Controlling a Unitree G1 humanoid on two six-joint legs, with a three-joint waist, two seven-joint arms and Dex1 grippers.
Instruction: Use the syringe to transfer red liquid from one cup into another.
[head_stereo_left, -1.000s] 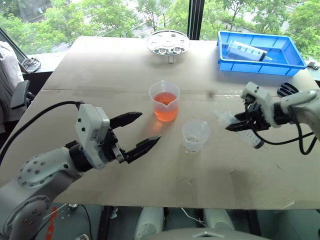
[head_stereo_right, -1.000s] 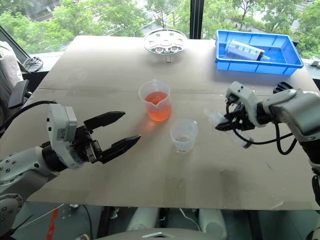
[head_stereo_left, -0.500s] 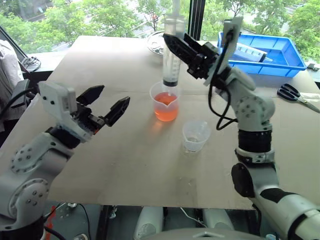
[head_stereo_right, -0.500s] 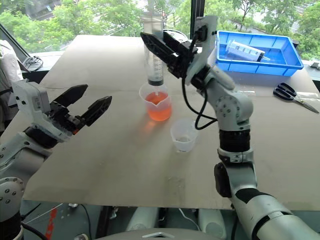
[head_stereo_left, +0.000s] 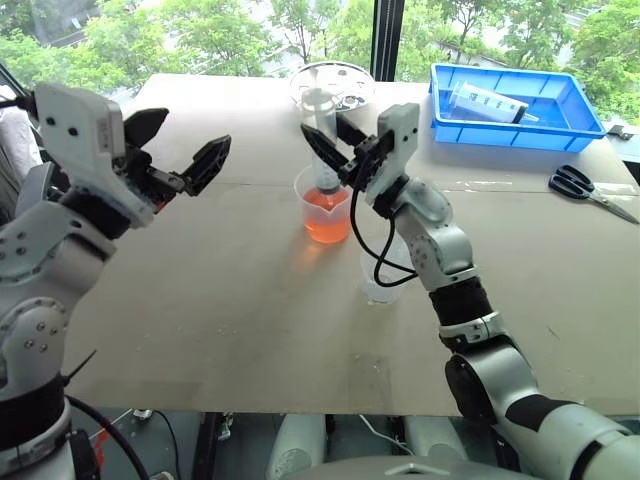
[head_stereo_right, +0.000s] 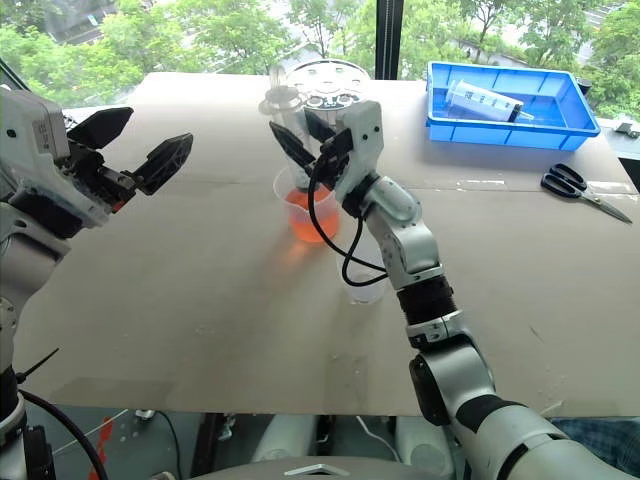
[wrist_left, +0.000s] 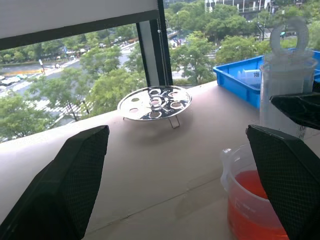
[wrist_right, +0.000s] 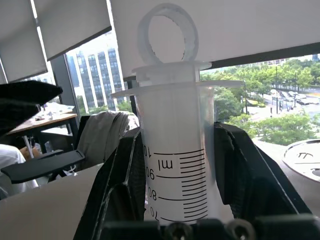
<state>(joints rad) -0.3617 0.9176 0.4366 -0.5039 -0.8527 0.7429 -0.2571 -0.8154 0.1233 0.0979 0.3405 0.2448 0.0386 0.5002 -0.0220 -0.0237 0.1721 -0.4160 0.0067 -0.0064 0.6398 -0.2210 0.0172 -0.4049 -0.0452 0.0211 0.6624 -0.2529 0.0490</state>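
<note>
The right end effector is clamped on the barrel of the syringe, its two black fingers pressed against either side of the graduated tube. The syringe stands nearly upright, long axis vertical, with the white ring-topped plunger pushed in at the top and the nozzle end down inside the taller spouted beaker. That beaker sits near the middle of the desk, a little toward the far edge, and holds the red liquid; whether the tip is below the surface I cannot tell.

The coming move looks to turn on the plunger ring, which sits directly above the right end effector's grip, in line with the barrel. Drawing liquid would mean pulling that ring straight up along the same vertical axis. The left end effector has its fingers spread wide with nothing between them, raised over the left part of the desk, well apart from the syringe and pointing toward it. It is the free arm, so the ring lies to its right and slightly farther out.

The shorter cup stands just nearside of the beaker, partly behind the right forearm, and appears empty
</note>
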